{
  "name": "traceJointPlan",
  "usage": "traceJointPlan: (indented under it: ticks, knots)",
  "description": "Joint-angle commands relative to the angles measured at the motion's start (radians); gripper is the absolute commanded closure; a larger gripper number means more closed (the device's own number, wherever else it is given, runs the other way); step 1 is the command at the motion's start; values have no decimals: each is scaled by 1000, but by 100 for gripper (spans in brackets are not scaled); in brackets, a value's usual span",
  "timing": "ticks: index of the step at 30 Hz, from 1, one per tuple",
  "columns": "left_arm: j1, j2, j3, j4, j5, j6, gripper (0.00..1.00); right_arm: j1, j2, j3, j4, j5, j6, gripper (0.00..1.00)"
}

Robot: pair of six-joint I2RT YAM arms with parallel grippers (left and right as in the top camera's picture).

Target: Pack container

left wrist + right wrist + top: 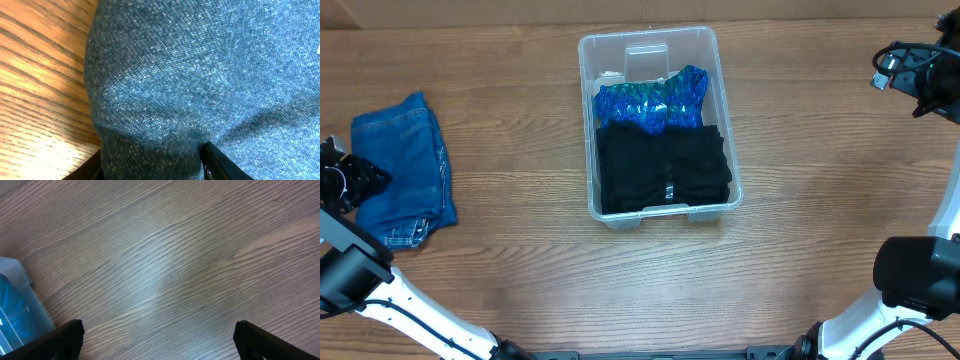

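left gripper straddles a bunched denim fold at far left, pinch impossible to tell, presumably to fold it for the central, part-filled container; right gripper gapes empty.

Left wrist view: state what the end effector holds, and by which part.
The left end effector flanks a bunched fold at the edge of the denim garment; a firm grip cannot be told. The right end effector holds nothing.

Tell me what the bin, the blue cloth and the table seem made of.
Bin: clear plastic, going by its see-through walls and shiny rim. Cloth: probably denim, matte, with a speckled twill weave in the left wrist view. Table: wood or wood-look laminate, with grain lines and a faint sheen.
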Motion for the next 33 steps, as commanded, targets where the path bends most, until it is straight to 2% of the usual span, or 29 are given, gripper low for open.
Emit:
traceJointPlan:
  ticks: [1, 3, 7, 9, 14, 21, 25, 28, 30, 32, 33]
  knots:
    - [-61, 183, -27, -69, -3, -4, 81, -1, -13, 17, 3, 3, 1, 0]
    - [-65, 183, 43, -136, 39, -19, 96, -2, -14, 17, 3, 3, 1, 0]
    - [-105, 181, 248, -303, 65, -26, 96, -2, -13, 17, 3, 3, 1, 0]
    - [-159, 171, 404, -413, 101, -26, 96, -1, -13, 17, 3, 3, 1, 0]
    - [-270, 143, 643, -556, 119, -26, 96, -2, -14, 17, 3, 3, 1, 0]
    - [-417, 84, 937, -674, 122, -127, 96, -1, -13, 17, 3, 3, 1, 0]
    - [-469, 47, 988, -680, 54, -138, 96, -1, -13, 17, 3, 3, 1, 0]
    - [-486, 48, 977, -687, -134, -138, 84, -1, -13, 17, 3, 3, 1, 0]
    - [-486, 50, 925, -674, -197, -113, 51, -1, -13, 17, 3, 3, 1, 0]
    - [-486, 50, 850, -621, -200, -45, 36, -1, -14, 17, 3, 3, 1, 0]
    - [-486, 50, 790, -585, -200, 8, 34, -1, -13, 17, 3, 3, 1, 0]
